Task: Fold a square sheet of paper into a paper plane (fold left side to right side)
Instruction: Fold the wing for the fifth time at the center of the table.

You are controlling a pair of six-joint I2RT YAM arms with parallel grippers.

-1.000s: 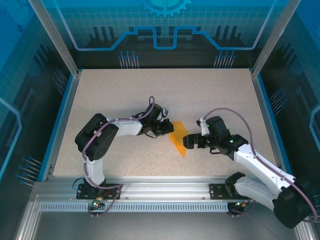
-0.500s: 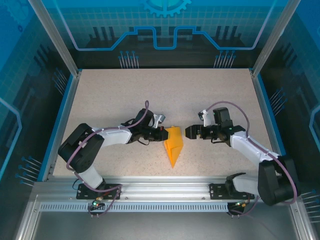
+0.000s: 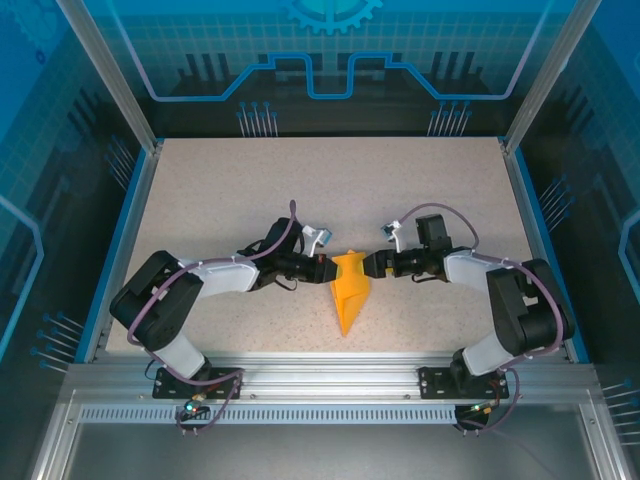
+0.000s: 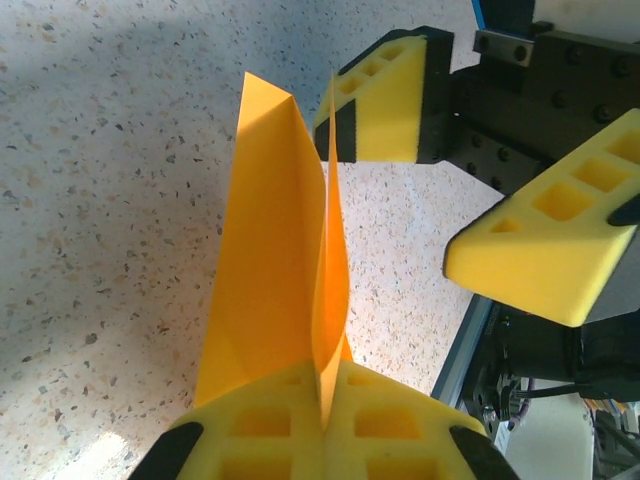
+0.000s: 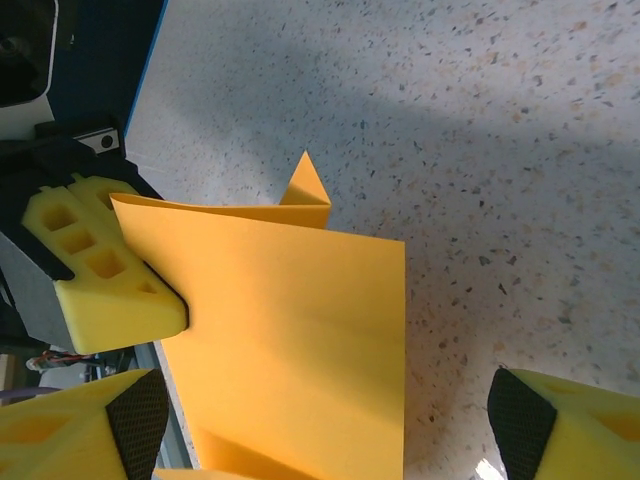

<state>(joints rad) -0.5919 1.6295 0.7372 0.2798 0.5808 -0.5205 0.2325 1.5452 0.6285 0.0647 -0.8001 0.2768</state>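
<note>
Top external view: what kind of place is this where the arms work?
Probably a robot test cell in a lab: a speckled table enclosed by aluminium frame posts and blue printed panels, with the left arm and right arm bolted at its near edge, handling folded orange paper.

The surface (image 3: 330,190) is a pale speckled slab, beige with dark flecks, framed by a narrow blue border (image 3: 124,235) on its left, right and far sides. Slanting aluminium posts (image 3: 105,75) rise at the far corners — between them stands a back wall (image 3: 330,50) of translucent blue panels printed with grid lines, circuit traces and a gear. A slotted aluminium rail (image 3: 330,380) runs along the near edge, and soft shadows fall across the speckles
</note>
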